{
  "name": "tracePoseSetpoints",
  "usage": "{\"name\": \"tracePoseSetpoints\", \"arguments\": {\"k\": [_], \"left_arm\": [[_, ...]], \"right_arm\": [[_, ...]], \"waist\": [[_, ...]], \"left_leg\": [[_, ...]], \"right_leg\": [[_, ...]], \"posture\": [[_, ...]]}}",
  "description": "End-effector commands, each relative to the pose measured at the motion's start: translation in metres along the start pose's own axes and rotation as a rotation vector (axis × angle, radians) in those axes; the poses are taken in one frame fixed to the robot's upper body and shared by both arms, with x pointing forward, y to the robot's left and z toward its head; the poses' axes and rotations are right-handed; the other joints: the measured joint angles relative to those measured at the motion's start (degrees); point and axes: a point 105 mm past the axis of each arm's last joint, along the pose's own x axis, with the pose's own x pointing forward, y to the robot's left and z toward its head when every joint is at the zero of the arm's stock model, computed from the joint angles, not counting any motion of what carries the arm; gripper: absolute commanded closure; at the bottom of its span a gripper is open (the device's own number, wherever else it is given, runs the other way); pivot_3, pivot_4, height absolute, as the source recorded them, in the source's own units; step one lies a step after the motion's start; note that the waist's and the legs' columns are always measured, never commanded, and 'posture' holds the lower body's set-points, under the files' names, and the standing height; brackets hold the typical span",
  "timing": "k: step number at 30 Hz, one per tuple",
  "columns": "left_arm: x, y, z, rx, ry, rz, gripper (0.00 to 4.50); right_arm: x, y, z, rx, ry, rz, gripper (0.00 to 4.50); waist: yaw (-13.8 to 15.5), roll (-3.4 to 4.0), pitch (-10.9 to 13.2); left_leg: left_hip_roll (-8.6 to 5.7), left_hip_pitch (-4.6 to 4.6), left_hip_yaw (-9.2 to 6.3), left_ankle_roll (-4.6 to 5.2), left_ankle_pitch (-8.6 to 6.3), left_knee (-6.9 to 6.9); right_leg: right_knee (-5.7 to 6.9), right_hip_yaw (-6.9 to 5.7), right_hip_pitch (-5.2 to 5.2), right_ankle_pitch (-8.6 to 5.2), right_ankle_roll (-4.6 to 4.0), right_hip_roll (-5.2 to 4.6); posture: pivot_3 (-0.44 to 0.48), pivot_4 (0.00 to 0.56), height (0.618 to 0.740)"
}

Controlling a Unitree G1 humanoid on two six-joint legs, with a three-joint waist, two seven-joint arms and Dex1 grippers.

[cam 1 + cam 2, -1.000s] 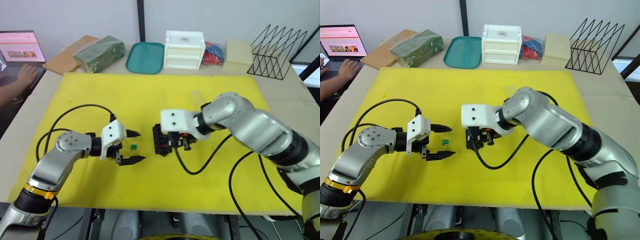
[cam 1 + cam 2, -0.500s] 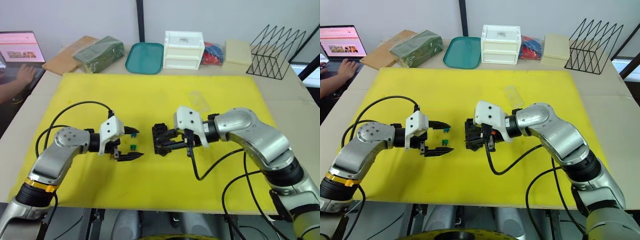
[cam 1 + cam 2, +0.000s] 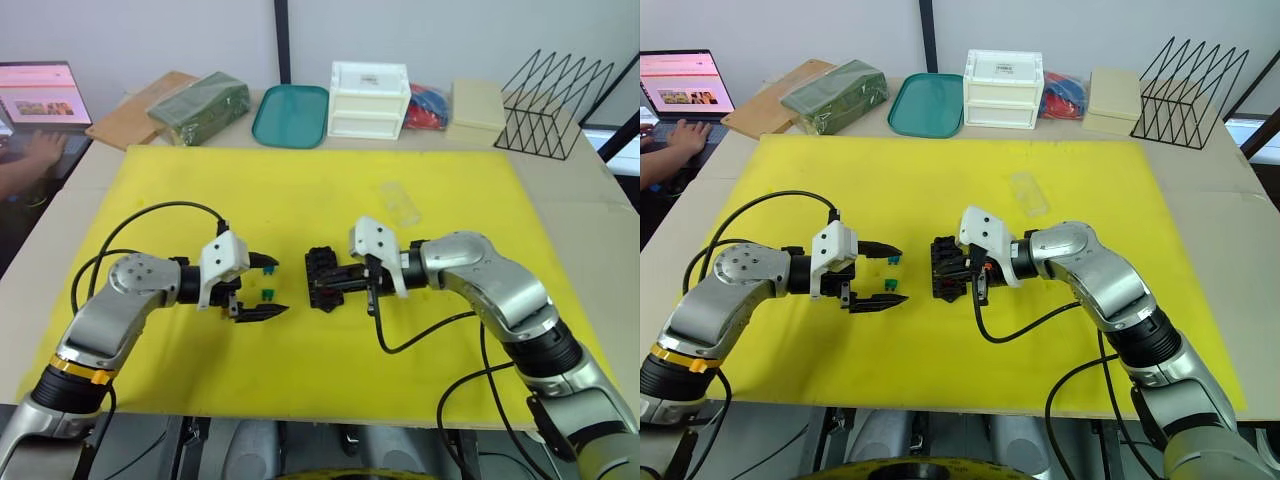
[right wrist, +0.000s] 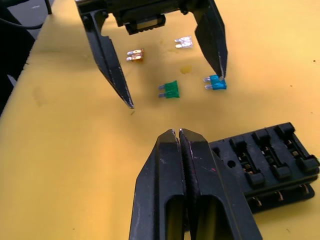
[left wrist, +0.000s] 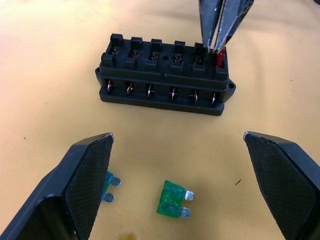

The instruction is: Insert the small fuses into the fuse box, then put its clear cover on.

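The black fuse box [image 3: 322, 278] lies mid-mat between my two grippers. My right gripper [image 5: 215, 48] is shut, its tips touching a red fuse [image 5: 221, 58] that sits in the box's end slot. My left gripper [image 3: 274, 288] is open, a little to the left of the box. On the mat between its fingers lie a green fuse [image 5: 172, 200] and a teal fuse [image 4: 216, 83]. An orange fuse [image 4: 135, 55] and a pale grey fuse [image 4: 183, 42] lie under the left wrist. The clear cover [image 3: 400, 200] rests on the mat beyond the right arm.
Along the table's back edge stand a teal tray [image 3: 290, 115], a white drawer box [image 3: 368, 98], a green package [image 3: 198, 105] and a black wire rack [image 3: 555, 100]. A person's hand [image 3: 35, 150] rests at a laptop at far left. Cables trail from both wrists.
My right arm has swung back to the right and lowered, uncovering the clear cover, while its shut fingers stay at the fuse box. The left gripper has hardly moved.
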Motion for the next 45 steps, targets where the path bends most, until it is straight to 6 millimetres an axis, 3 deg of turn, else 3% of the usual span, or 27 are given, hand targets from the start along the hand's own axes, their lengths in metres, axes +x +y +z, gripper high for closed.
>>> {"name": "tracePoseSetpoints", "arguments": {"k": [1,9,16,20,25,29,32,36,40,45], "left_arm": [[-0.003,0.001,0.011,0.039,-0.03,0.008,0.0],[-0.005,0.002,0.013,0.049,-0.025,0.008,0.0],[-0.004,0.003,0.013,0.052,-0.021,0.009,0.0],[-0.003,0.004,0.012,0.051,-0.022,0.011,0.0],[-0.007,0.006,0.018,0.047,-0.045,0.016,0.0],[-0.016,0.008,0.027,0.014,-0.072,0.013,0.0],[-0.029,0.008,0.029,-0.016,-0.055,0.007,0.0],[-0.057,0.005,0.023,-0.05,0.04,0.006,0.0],[-0.091,0.001,0.012,-0.087,0.137,0.033,0.0],[-0.118,-0.005,0.005,-0.114,0.203,0.073,0.0]], "right_arm": [[-0.001,0.003,0.005,-0.024,-0.005,0.011,4.42],[0.003,0.007,-0.003,0.011,0.002,0.024,4.42],[0.01,0.007,-0.036,-0.017,0.134,0.009,4.42],[0.007,0.006,-0.024,-0.032,0.096,0.01,4.42],[-0.008,0.0,0.023,-0.061,-0.042,-0.011,4.42],[-0.024,-0.004,0.047,-0.093,-0.104,-0.04,4.42],[-0.038,-0.007,0.047,-0.138,-0.067,-0.069,4.42],[-0.065,-0.003,0.025,-0.178,0.07,-0.062,4.42],[-0.1,-0.005,0.007,-0.161,0.178,-0.089,3.48],[-0.135,-0.008,-0.007,-0.125,0.271,-0.145,1.63]], "waist": [[0.0,0.0,0.0],[0.0,0.0,0.0],[0.0,-0.01,0.0],[-0.1,-0.02,0.0],[0.0,-0.01,0.0],[0.0,0.0,0.0],[0.0,0.0,0.0],[0.1,0.0,0.0],[-0.1,0.03,0.0],[-0.1,0.03,0.0]], "left_leg": [[0.0,0.0,0.0,0.0,0.0,0.0],[0.0,0.0,0.0,0.0,0.0,0.0],[0.0,0.02,0.0,0.0,0.0,0.0],[0.0,0.16,0.0,0.0,0.0,0.0],[0.0,0.14,-0.01,0.0,0.0,0.0],[0.0,0.1,-0.03,0.0,0.0,0.0],[0.01,0.08,-0.05,0.0,0.0,0.0],[0.0,0.04,-0.05,0.0,0.0,-0.01],[0.0,0.04,0.01,0.01,0.0,-0.01],[0.02,0.1,0.03,0.0,0.0,-0.01]], "right_leg": [[0.0,0.0,0.0,0.0,0.0,0.0],[0.0,0.0,0.0,0.0,0.0,0.0],[0.0,0.0,0.03,0.0,0.0,0.0],[0.0,0.0,0.17,0.0,0.0,0.01],[-0.01,0.0,0.18,0.0,0.0,0.0],[-0.01,-0.01,0.14,0.0,0.0,0.0],[-0.01,-0.04,0.13,0.0,0.0,0.01],[-0.1,-0.06,0.13,-0.01,0.01,-0.04],[-0.09,-0.04,0.09,-0.02,0.02,-0.05],[-0.07,-0.03,0.09,-0.04,-0.01,0.01]], "posture": [[0.0,0.15,0.74],[0.0,0.15,0.74],[0.0,0.15,0.74],[0.0,0.15,0.74],[0.0,0.15,0.74],[0.0,0.15,0.74],[0.0,0.15,0.74],[0.0,0.15,0.74],[0.0,0.15,0.74],[0.0,0.15,0.74]]}}
